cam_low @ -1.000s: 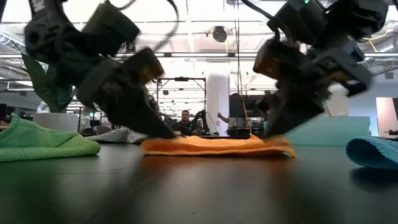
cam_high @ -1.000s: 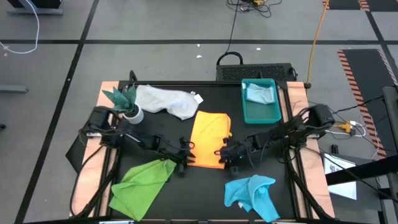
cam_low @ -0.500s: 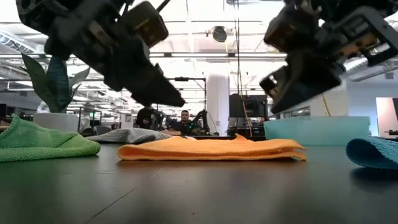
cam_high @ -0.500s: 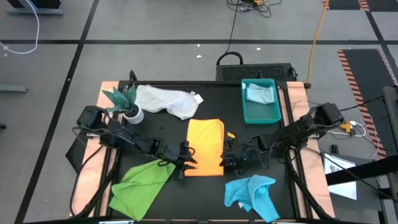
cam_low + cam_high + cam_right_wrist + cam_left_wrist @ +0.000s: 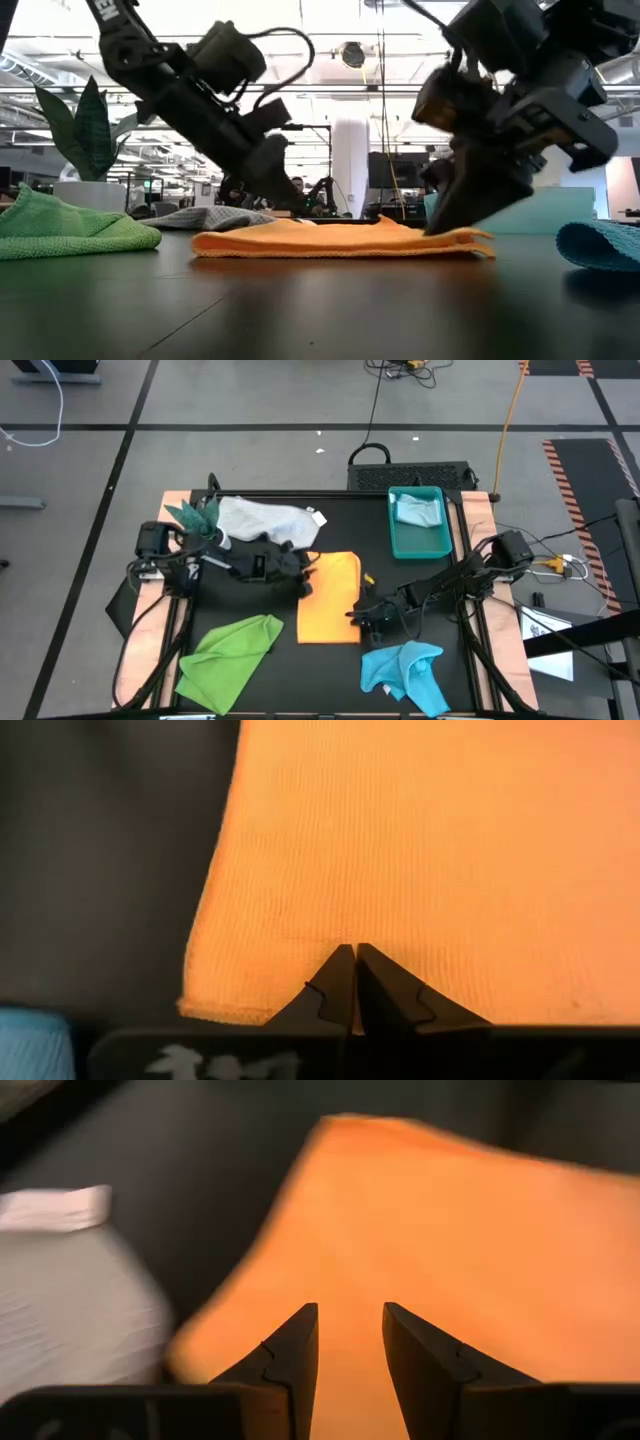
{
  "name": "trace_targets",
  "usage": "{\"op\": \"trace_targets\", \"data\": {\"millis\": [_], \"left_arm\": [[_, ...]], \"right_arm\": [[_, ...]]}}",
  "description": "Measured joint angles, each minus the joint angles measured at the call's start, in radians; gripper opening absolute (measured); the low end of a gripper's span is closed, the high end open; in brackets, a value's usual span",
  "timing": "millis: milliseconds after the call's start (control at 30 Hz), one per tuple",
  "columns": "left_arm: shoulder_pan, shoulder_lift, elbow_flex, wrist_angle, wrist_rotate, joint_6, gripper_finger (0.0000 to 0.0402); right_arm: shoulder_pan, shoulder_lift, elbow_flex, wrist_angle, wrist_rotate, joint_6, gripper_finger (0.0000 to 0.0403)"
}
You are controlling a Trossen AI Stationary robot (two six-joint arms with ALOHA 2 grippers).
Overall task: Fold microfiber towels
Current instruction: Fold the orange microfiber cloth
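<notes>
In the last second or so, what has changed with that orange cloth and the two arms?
The orange microfiber towel slid a little toward the near side and got flatter. The left gripper moved from the towel's near-left edge to its far-left corner, fingers apart. The right gripper, shut, pulled away, then came back to the near-right edge. The other towels, plant and tray stayed put.

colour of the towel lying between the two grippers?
Orange towel, plain, no pattern. Shows best in the right wrist view.
</notes>
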Motion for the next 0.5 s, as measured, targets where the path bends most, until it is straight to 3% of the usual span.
{"op": "trace_targets", "data": {"millis": [100, 267, 500], "left_arm": [[0.037, 0.0, 0.0, -0.03, -0.034, -0.009, 0.0115], [0.053, 0.02, -0.003, -0.067, 0.001, -0.027, 0.0115], [-0.008, -0.004, -0.051, -0.078, -0.038, -0.12, 0.0115]], "right_arm": [[0.0, -0.002, 0.003, -0.037, -0.046, 0.04, 0.0008], [0.02, -0.013, 0.003, -0.067, -0.155, 0.062, 0.0008], [0.068, -0.072, 0.0, -0.105, -0.159, 0.043, 0.0008]]}}
